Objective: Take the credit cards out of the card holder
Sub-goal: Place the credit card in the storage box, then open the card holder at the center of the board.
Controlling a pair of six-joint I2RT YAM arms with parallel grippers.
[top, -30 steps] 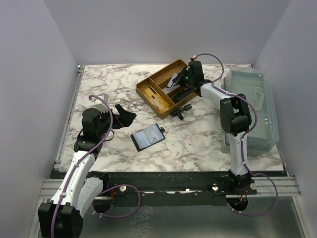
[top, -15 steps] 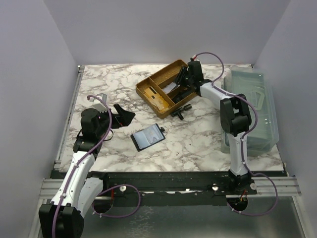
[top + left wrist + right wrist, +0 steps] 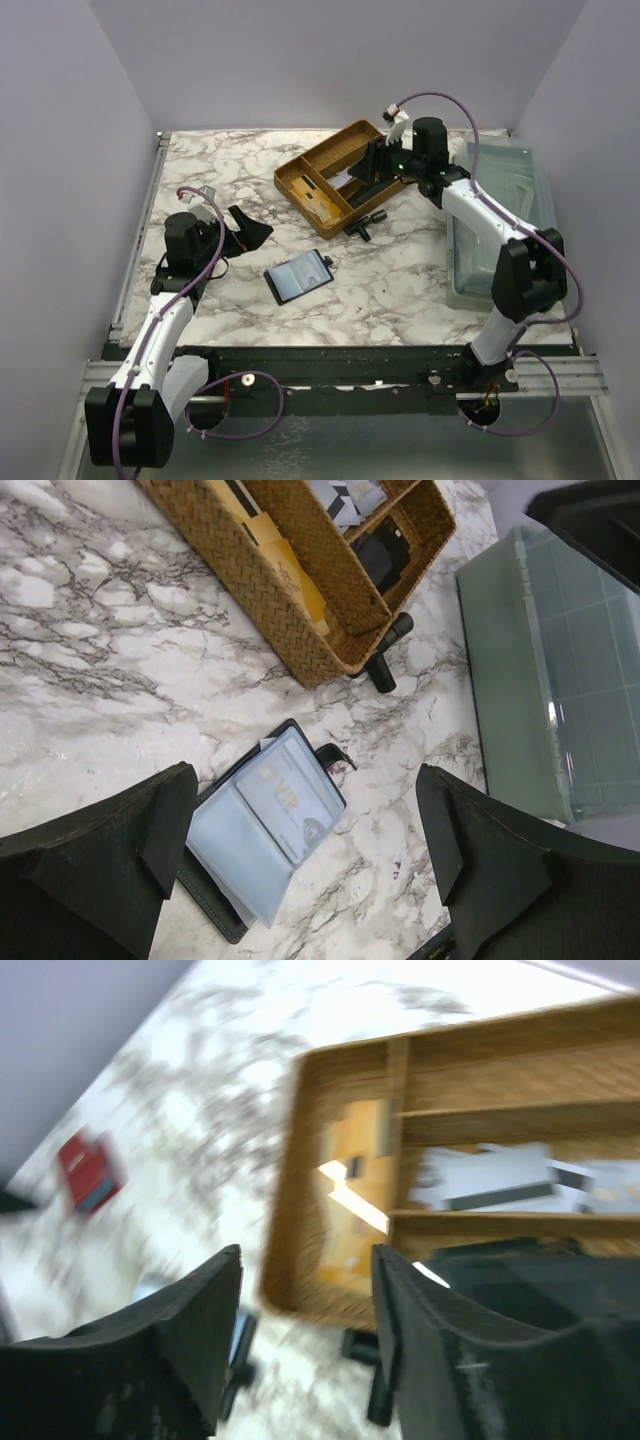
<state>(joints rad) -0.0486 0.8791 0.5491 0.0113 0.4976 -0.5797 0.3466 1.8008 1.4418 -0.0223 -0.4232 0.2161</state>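
The black card holder (image 3: 298, 277) lies open on the marble table, its clear sleeves up. One pale credit card (image 3: 290, 805) marked VIP sits in its right sleeve. More pale grey cards (image 3: 345, 178) lie in the woven basket (image 3: 300, 195), and the right wrist view shows them too (image 3: 490, 1178). My left gripper (image 3: 250, 228) hovers left of the holder, open and empty; in its own view the gripper (image 3: 305, 790) frames the holder (image 3: 215, 900). My right gripper (image 3: 378, 165) hangs over the basket's near compartment with its jaws apart and nothing between them (image 3: 308, 1260).
A black T-shaped part (image 3: 362, 222) lies against the basket's front corner. A clear greenish bin (image 3: 505, 220) stands along the right edge of the table. The basket also holds a yellow item (image 3: 285, 565) and a black item (image 3: 385, 552). The right wrist view is motion-blurred.
My right gripper has gone from shut to open over the basket, and a pale card now lies below it. The right arm's elbow has swung out to the right. The left arm barely moved.
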